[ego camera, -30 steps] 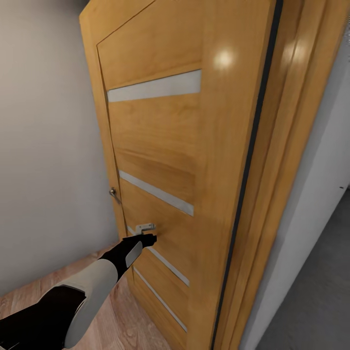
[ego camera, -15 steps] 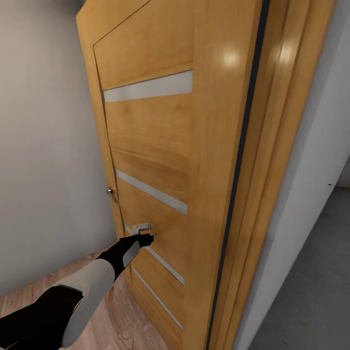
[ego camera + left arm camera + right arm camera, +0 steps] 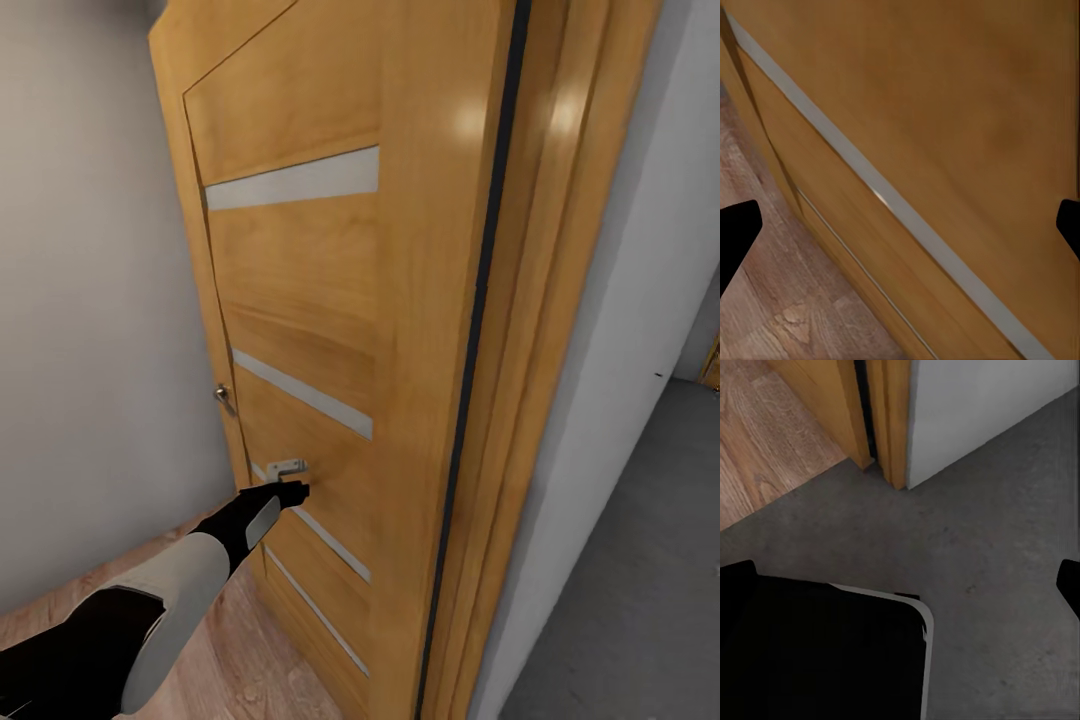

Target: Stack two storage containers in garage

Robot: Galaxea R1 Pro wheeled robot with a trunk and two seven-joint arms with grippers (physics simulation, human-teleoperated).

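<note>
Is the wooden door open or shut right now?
Open: the wooden door stands swung away from its frame, and grey concrete floor shows past the jamb.

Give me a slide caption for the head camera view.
Left arm reaching to the open wooden door, left gripper in front of its lower panels, grey concrete floor beyond the doorway.

A honey-coloured wooden door point(image 3: 967, 112) with pale grey inlaid strips point(image 3: 877, 195) meets light wood plank flooring point(image 3: 772, 300), black fingertips point(image 3: 735, 232) spread wide.
</note>
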